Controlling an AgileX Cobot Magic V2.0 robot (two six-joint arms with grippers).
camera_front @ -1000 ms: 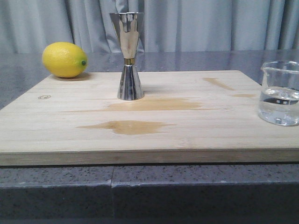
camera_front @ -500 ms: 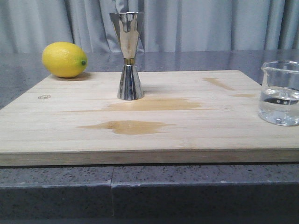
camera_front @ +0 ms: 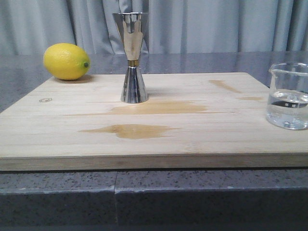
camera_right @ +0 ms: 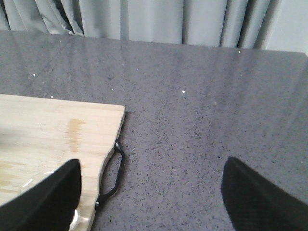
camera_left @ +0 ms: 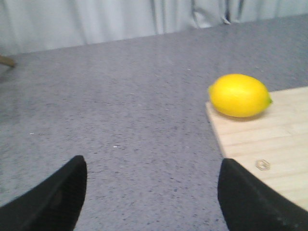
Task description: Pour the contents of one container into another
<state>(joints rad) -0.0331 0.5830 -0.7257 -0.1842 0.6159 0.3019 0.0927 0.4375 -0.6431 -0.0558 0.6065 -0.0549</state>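
The clear glass beaker (camera_front: 288, 95) with white markings and clear liquid stands on the right end of the wooden board (camera_front: 192, 134). The steel jigger (camera_front: 132, 57) with a gold waist band stands upright at the board's back middle. Neither arm shows in the front view. My left gripper (camera_left: 151, 192) is open over the grey counter, left of the board's corner, nothing between its fingers. My right gripper (camera_right: 151, 195) is open over the counter beside the board's right edge. A glint of glass, probably the beaker (camera_right: 74, 217), peeks by its finger.
A yellow lemon (camera_front: 66, 61) lies at the board's back left corner; the lemon (camera_left: 239, 95) also shows in the left wrist view. Wet stains (camera_front: 130, 130) mark the board's middle. A black handle (camera_right: 113, 175) runs along the board's right edge. Grey curtain behind.
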